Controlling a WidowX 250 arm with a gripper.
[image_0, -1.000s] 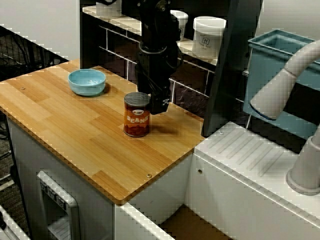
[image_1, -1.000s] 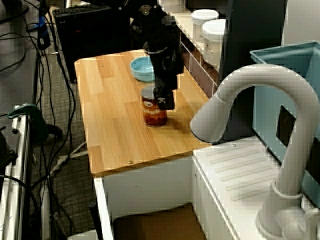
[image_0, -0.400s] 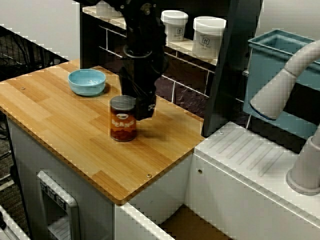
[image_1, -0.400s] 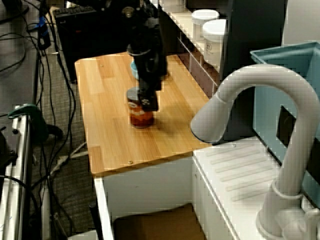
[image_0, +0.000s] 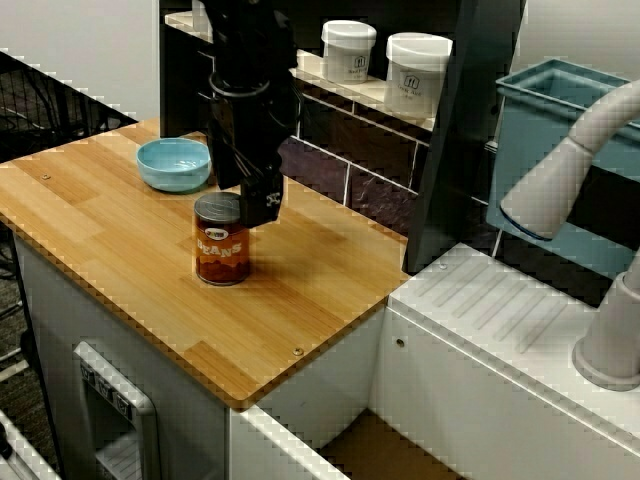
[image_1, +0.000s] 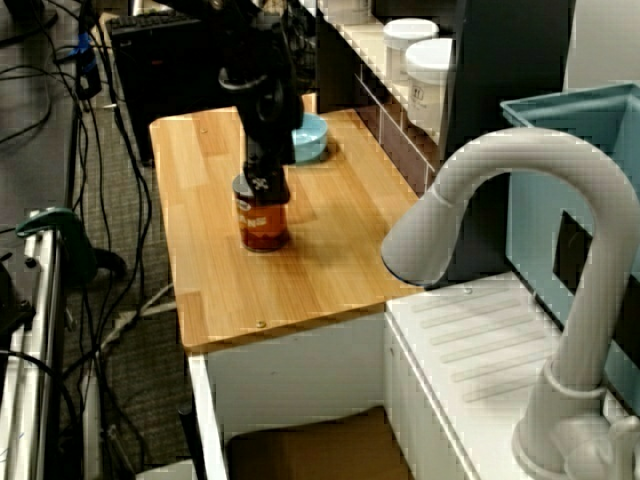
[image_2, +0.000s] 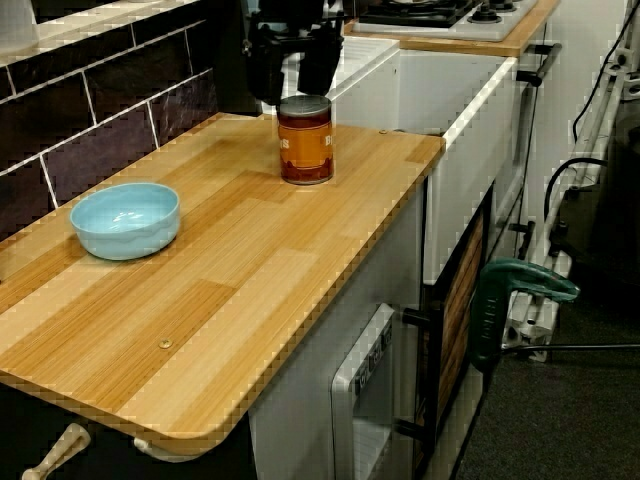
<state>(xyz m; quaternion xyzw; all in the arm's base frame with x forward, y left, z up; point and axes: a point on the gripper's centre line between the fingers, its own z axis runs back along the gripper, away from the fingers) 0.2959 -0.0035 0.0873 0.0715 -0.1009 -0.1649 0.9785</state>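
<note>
Seen over the front corner, the black pincer (image_0: 256, 206) hangs at the rim of the orange-brown metal bean can (image_0: 221, 246). The can stands upright midway along the light wooden worktop (image_0: 100, 235). A pale blue round bowl (image_0: 174, 163) sits near the back edge. In the view past the white curved tap (image_1: 520, 160), the pincer (image_1: 265, 186) covers the can's (image_1: 264, 224) top. In the low view along the worktop, its fingers (image_2: 322, 62) show apart above the can (image_2: 305, 145), toward the far front corner. Whether they grip it, I cannot tell.
</note>
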